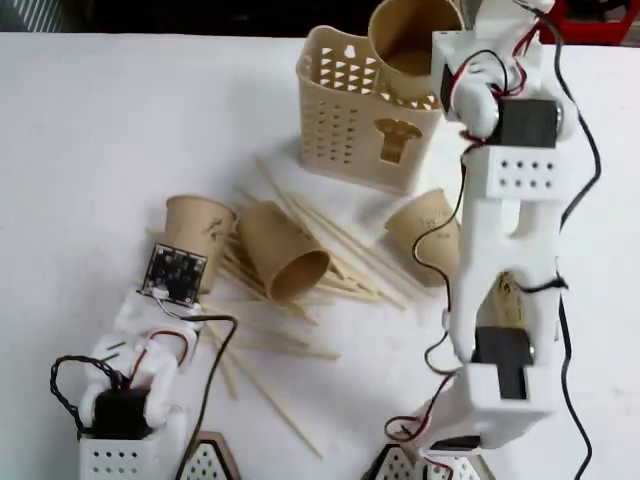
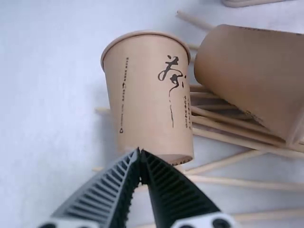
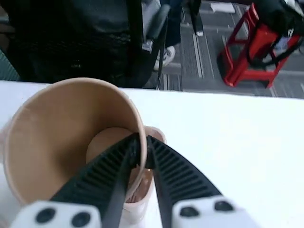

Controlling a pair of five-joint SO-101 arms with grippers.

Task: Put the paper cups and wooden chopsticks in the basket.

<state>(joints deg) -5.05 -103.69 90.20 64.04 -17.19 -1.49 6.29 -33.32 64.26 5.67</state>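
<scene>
Paper cup [image 3: 71,137] rim clamped in right jaws over basket [image 1: 340,130], left jaws together; white table [image 1: 90,130], red stool [image 3: 227,64] behind

A: Paper cup [image 1: 283,250] [image 1: 197,230] [image 1: 425,225] [image 1: 410,40] count?
B: We get five. One basket [image 1: 345,120].
A: Chopsticks [image 1: 330,235]?
B: More than ten. The pile's too tangled for us to pin an exact number.
A: Arms [image 1: 510,250] [image 1: 140,370]?
B: We count two.

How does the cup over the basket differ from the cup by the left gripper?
The raised cup is pinched by its rim in the right gripper, mouth up over the basket; the left cup rests on the table among chopsticks, ungripped, before the shut left gripper. Both are tan paper.
</scene>
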